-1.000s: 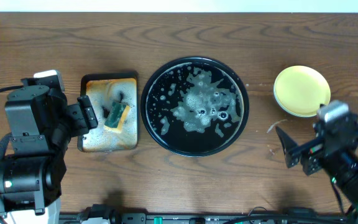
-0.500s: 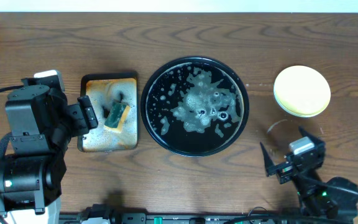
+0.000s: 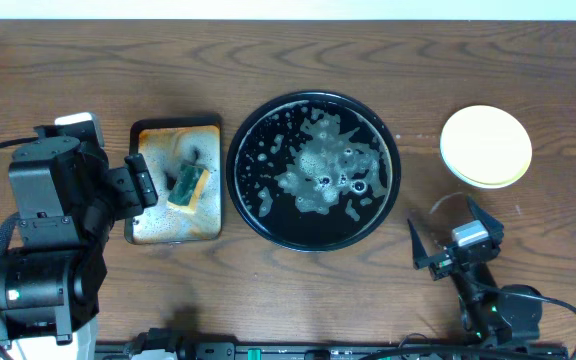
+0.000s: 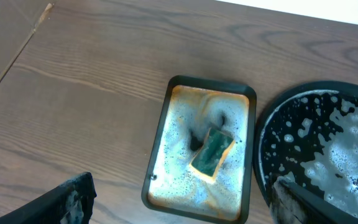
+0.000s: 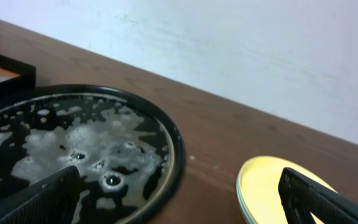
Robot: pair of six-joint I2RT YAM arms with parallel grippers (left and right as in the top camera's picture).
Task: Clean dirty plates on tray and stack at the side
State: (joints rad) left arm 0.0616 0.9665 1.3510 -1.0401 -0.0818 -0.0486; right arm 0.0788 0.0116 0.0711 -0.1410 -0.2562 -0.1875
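Note:
The plates (image 3: 485,146) sit stacked on the table at the right, the pale yellow one on top with a mint-blue rim below it; they also show in the right wrist view (image 5: 272,190). The black tray (image 3: 314,170) stands in the middle, holding only soapy foam, and shows in the right wrist view (image 5: 166,143) and the left wrist view (image 4: 272,124). My right gripper (image 3: 450,235) is open and empty near the table's front edge, between tray and plates. My left gripper (image 3: 143,183) is open and empty beside the small metal tray.
A small rectangular rusty metal tray (image 3: 175,180) with foam and a green-and-yellow sponge (image 3: 189,183) lies left of the black tray; it also shows in the left wrist view (image 4: 201,149). A pale wall runs behind the table's far edge.
My right arm has drawn back from the plate stack toward the front edge and swung left. The plates, the tray and the left arm have not moved.

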